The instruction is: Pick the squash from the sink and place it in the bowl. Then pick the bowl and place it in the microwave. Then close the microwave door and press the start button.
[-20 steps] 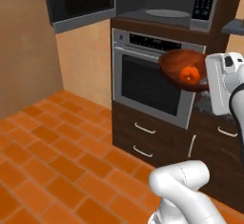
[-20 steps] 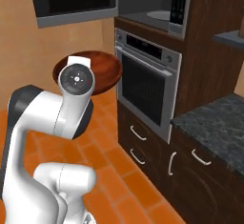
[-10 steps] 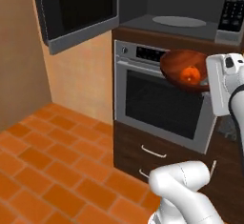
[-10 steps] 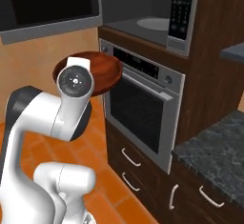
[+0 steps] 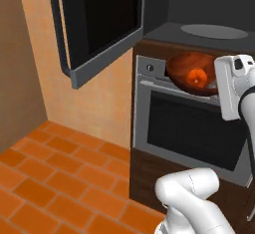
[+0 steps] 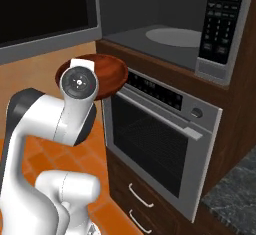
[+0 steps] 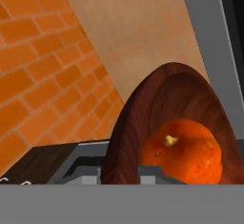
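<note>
My gripper (image 7: 119,175) is shut on the near rim of the reddish-brown bowl (image 5: 191,73), holding it in the air in front of the steel oven's top edge. The orange squash (image 5: 195,76) lies inside the bowl (image 7: 157,104), stem toward my gripper. The bowl (image 6: 112,74) hangs just below and to the left of the microwave (image 6: 165,19). The microwave's cavity (image 5: 199,9) is open, with a round plate on its floor. The microwave door (image 5: 99,24) stands swung out to the left. The sink is out of view.
A steel oven (image 6: 160,134) with a glass door sits under the microwave, with dark wood drawers (image 6: 140,199) below. The microwave's button panel (image 6: 222,19) is on its right side. A tan wall (image 5: 99,108) and an orange tiled floor (image 5: 50,178) lie to the left.
The whole picture has shifted: the base has moved, and the microwave and oven look closer and larger. The bowl with the squash stays in my gripper at the same height.
</note>
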Controlling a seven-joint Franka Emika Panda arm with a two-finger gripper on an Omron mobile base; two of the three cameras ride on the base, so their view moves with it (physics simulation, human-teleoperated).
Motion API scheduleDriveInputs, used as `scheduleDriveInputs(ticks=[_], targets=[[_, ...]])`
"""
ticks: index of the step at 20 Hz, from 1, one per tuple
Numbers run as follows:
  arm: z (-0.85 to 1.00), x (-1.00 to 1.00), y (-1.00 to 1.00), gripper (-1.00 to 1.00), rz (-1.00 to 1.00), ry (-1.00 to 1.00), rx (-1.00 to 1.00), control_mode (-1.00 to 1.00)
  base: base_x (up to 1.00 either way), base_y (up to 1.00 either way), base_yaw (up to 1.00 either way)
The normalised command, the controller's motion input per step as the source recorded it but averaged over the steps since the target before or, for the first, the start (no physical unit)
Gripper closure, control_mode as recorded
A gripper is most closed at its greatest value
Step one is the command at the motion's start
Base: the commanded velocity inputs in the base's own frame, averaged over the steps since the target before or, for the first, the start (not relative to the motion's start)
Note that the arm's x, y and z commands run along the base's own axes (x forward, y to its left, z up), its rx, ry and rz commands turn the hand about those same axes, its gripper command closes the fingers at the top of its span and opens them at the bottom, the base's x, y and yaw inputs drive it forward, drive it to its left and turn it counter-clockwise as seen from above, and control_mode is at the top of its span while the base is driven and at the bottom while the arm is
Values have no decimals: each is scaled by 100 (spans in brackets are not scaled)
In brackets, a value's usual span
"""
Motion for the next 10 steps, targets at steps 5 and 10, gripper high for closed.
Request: scheduleDriveInputs(ticks=[5, 10], targets=[[0, 0, 0, 100, 0, 0, 0, 100, 48, 9, -20], [0, 0, 0, 100, 0, 0, 0, 100, 44, 8, -24]])
